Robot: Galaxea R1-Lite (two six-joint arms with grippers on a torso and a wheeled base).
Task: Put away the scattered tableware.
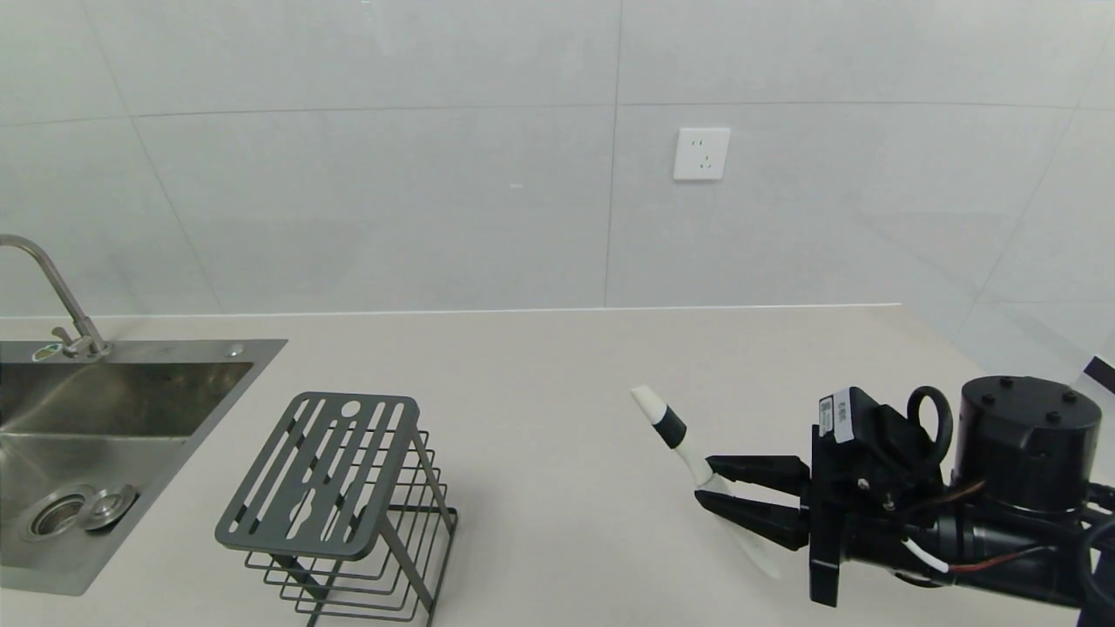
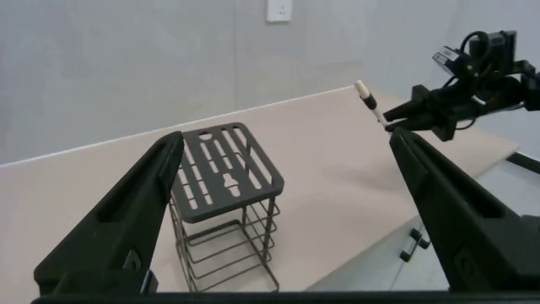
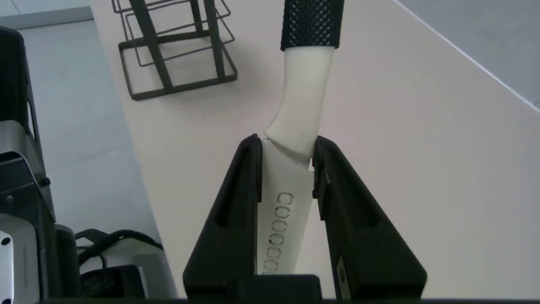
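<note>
Head view: a slim white utensil with a black textured grip band point(image 1: 671, 428) is clamped in the right tool point(image 1: 706, 479) above the pale beige worktop point(image 1: 540, 374), well right of the dark grey slotted wire rack point(image 1: 335, 479). The left tool point(image 2: 287, 143) is spread wide and empty. Pinched on its thin blade, the utensil could pivot or slip, and a slot be missed. A steel sink point(image 1: 174, 350) is set into the worktop, and a white socket point(image 1: 701, 154) is mounted on the grey tiled wall.
</note>
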